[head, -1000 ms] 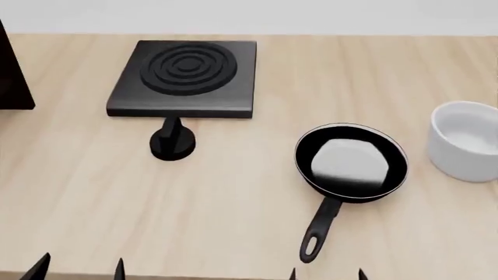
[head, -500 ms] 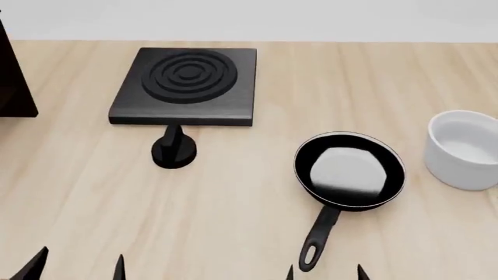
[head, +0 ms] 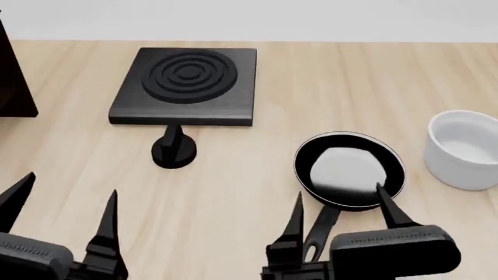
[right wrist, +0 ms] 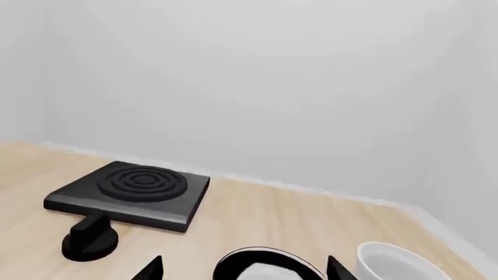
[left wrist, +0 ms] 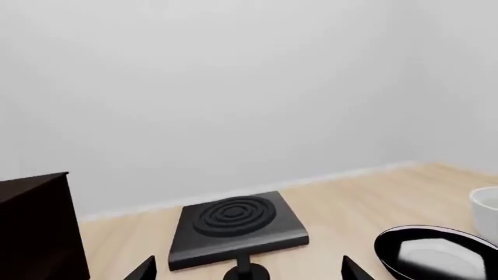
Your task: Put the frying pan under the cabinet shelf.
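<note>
From the head camera I look down on a light wood table [head: 233, 192]. The frying pan [head: 349, 170] sits on it toward my right side, flat, with its pale inside facing up. Its long black handle [head: 321, 224] points back toward me. My right gripper [head: 342, 213] is low in this view, with its two pointed fingers spread wide apart. The handle runs between them, but I cannot tell if they touch it. My left gripper [head: 66, 204] is spread wide too and has nothing in it. It is well apart from the pan. A white bowl [head: 465, 150] stands near the pan on its right. A square black plate with rings [head: 185, 85] lies farther back, and a small black knob [head: 174, 149] stands just in front of it. The cabinet shelf [head: 14, 79] shows only as a dark block at the far left edge, well apart from the pan.

From my left wrist camera I see the cabinet shelf [left wrist: 39, 227] close on one side as a dark box. The square black plate with rings [left wrist: 235, 226] is in the middle, and the frying pan [left wrist: 435, 256] and a bit of the white bowl [left wrist: 486, 204] are at the other side. Two finger tips [left wrist: 142, 269] poke into view, far apart.

From my right wrist camera I see the square black plate with rings [right wrist: 132, 192], the small black knob [right wrist: 90, 234], the rim of the frying pan [right wrist: 265, 265] and the white bowl [right wrist: 400, 262]. Two finger tips [right wrist: 149, 269] stand apart on either side of the pan's rim.
</note>
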Available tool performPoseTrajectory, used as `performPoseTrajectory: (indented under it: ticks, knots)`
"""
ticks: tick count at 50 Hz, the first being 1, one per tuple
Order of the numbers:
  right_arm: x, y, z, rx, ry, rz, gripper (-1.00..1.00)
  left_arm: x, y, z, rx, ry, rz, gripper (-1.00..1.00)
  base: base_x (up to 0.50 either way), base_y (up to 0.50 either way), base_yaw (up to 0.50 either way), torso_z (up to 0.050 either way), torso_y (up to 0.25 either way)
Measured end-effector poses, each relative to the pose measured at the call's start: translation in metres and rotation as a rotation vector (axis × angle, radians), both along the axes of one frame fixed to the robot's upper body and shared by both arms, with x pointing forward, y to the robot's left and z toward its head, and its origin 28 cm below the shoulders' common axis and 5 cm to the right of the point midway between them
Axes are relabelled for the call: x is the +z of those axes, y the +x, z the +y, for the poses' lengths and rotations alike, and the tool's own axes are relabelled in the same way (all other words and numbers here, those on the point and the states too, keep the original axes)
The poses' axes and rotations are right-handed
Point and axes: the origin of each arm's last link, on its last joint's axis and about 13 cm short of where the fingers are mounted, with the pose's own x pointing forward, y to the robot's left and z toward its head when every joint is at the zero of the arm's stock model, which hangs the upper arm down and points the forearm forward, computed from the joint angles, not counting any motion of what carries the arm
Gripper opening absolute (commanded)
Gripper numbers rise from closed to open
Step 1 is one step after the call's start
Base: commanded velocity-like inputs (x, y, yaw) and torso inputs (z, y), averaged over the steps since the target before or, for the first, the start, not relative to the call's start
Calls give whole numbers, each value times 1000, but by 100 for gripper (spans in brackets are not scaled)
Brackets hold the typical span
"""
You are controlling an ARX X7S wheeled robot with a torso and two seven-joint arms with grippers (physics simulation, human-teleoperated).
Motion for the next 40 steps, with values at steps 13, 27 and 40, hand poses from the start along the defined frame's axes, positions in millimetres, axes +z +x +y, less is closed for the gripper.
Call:
performPoseTrajectory:
  ticks: [13,27,40]
  knots:
    - [47,8,-6,1,-68,-67,100,56,4,3,-21,56,-84,100,0,0,0,0,0]
    - [88,10,-11,-10,-133,-129,100,102,6,5,-23,94,-166,100,0,0,0,0,0]
    - [120,10,-12,-12,-171,-168,100,135,7,2,-30,127,-214,100,0,0,0,0,0]
